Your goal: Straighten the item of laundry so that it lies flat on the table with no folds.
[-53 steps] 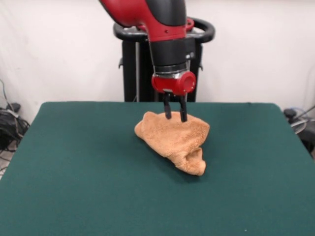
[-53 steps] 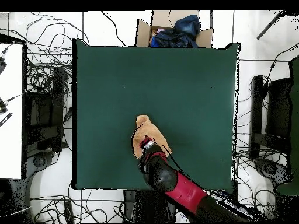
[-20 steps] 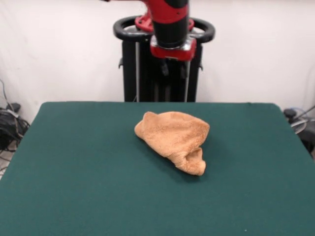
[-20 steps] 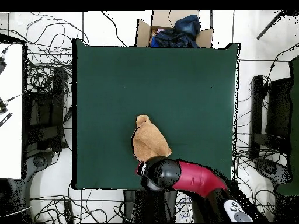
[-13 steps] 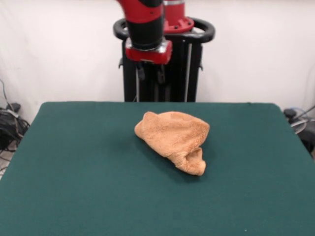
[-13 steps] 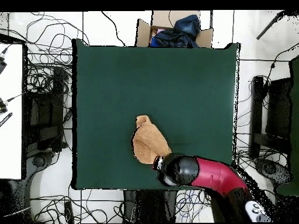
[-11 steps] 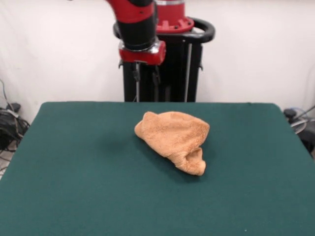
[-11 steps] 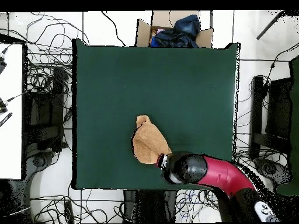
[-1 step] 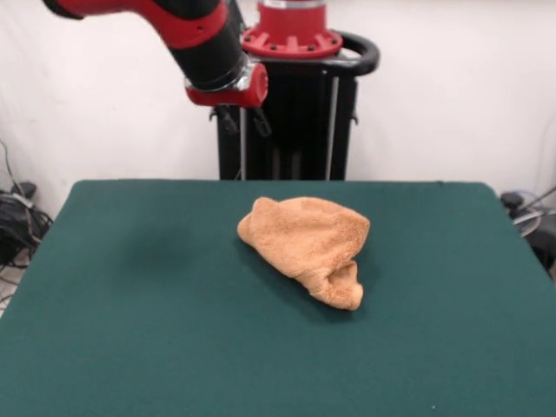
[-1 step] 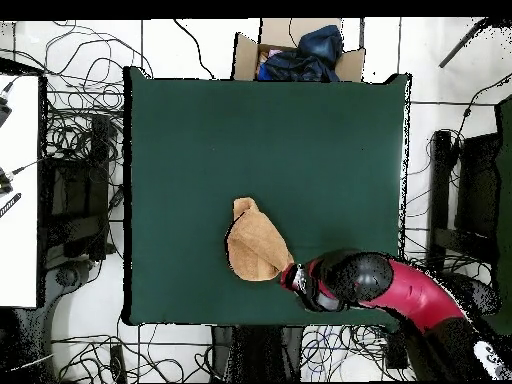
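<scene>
Broadly, the scene is taken up by a dark green felt-covered surface point(image 9: 130, 330), seen as a large rectangle in the overhead view point(image 10: 300, 150). The orange-tan towel point(image 9: 308, 243) is found near the middle of the surface, somewhat toward its far side in the front view, crumpled into a rounded heap with a narrower folded end pointing toward the camera. In the overhead view the towel point(image 10: 255, 245) is seen as a small bunched shape that tapers to a point.

The claw point(image 9: 242, 122) is held high above the surface's far edge, well apart from the towel and to its left in the front view, below a red collar on the tilted red and black arm. Two dark fingers point(image 9: 229, 120) are seen with a gap between them, open and holding nothing.

A white wall point(image 9: 452, 87) is seen behind the black pedestal point(image 9: 295, 122). Cables point(image 9: 17, 217) are piled on the floor at the left edge. From overhead, tangled cables point(image 10: 80, 130) are spread over the pale floor, and a cardboard box point(image 10: 298, 50) holding dark blue cloth is set beside one edge of the surface.
</scene>
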Controlling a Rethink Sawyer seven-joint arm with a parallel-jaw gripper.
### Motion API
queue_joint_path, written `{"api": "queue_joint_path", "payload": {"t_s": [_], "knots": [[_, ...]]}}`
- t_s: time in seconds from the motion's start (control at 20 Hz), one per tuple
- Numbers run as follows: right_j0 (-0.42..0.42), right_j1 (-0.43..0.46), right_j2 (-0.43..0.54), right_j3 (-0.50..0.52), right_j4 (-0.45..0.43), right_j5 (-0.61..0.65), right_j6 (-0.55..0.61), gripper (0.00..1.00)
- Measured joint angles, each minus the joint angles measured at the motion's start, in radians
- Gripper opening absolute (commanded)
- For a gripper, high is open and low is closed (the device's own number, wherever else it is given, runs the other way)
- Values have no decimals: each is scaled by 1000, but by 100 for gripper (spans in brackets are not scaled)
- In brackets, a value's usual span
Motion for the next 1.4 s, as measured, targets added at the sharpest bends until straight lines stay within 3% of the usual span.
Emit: {"api": "queue_joint_path", "payload": {"t_s": [0.75, 1.4], "knots": [[-103, 72, 159, -2, -19, 40, -43, 100], [-261, 195, 301, -3, -119, -140, -108, 100]]}}
